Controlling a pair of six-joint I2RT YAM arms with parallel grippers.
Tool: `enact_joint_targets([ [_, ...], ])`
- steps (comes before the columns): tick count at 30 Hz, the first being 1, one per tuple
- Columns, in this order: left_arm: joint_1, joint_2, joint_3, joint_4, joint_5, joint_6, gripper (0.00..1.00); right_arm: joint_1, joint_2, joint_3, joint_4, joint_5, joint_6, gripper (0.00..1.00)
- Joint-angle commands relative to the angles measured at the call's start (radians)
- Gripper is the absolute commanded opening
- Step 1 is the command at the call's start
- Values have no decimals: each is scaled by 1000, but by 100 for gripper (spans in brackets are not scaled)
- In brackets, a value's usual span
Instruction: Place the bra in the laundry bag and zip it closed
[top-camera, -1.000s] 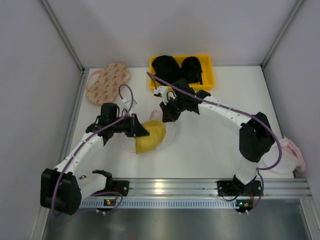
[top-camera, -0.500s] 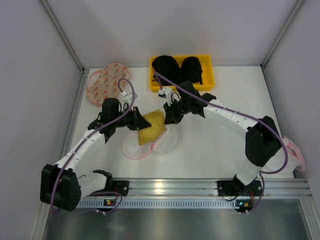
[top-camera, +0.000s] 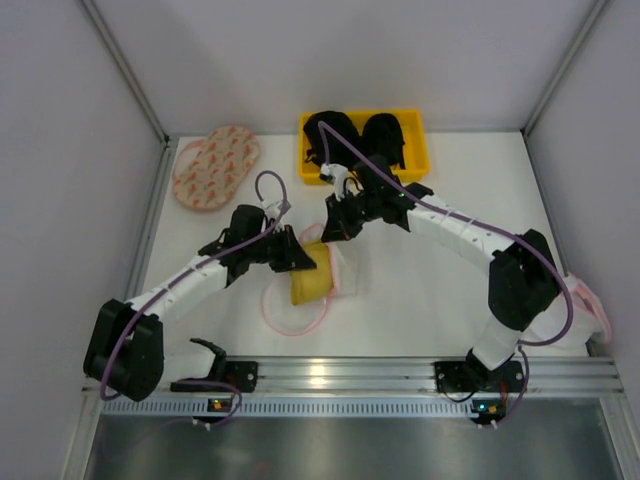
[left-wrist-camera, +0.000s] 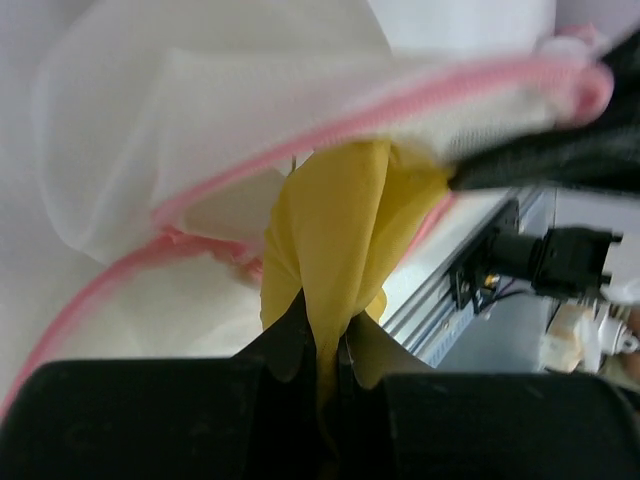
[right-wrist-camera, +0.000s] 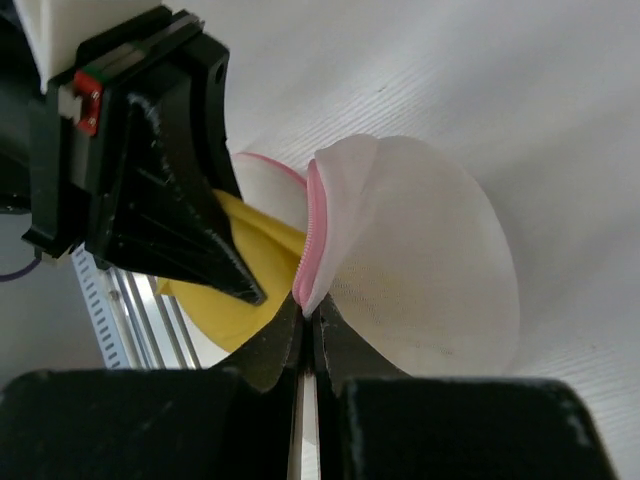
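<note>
Mustard-yellow and soft, near the middle of the table (top-camera: 440, 290): the bra (top-camera: 312, 285), bunched into a narrow fold. Pinched by that fold in the left gripper (top-camera: 304, 263), both fingers clenched hard on the fabric, plain in the left wrist view. Reaches from those tips into the mouth of the laundry bag (top-camera: 348, 268), between the two halves of the pink zip rim. Cannot tell how far inside. One half of the rim flat on the table toward the near edge, white mesh within it; the other half held up and tilted, mesh flap bulging behind it. Nipped on that raised rim: the right gripper (top-camera: 333, 236), tips closed on the pink edge with no gap showing. Grippers close together, nearly tip to tip, the bra between them. Zip open. Well behind, against the back wall, a yellow bin (top-camera: 418, 140) with black bras (top-camera: 350, 135) in it. Left of that, apart from everything, a pinkish oval bag (top-camera: 215, 165) with orange-red marks, flat on the table. Along the near edge, a metal rail (top-camera: 340, 372) carrying both arm bases.
</note>
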Motion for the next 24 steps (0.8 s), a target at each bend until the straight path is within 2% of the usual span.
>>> enact_joint_targets([
  [1,14,52,142,36,-157,-165,0,-4,-44,-31,43,-39,37,0],
  [3,37,73,193,-23,-248,-187,0,-2,-57,-49,37,-23,42,0],
  [5,65,96,285,-167,-337,-190,0,-4,-58,-54,10,7,54,0],
  [9,66,67,377,-327,-553,-129,0,-18,-35,-56,-15,5,140,0],
  [13,-12,53,428,-428,-775,-40,0,-19,-5,-48,17,-128,293,0],
  [20,-176,165,520,-460,-923,72,0,-36,68,-40,74,-226,396,0],
  [24,-219,349,646,-473,-952,65,0,-84,85,-109,146,-257,472,0],
])
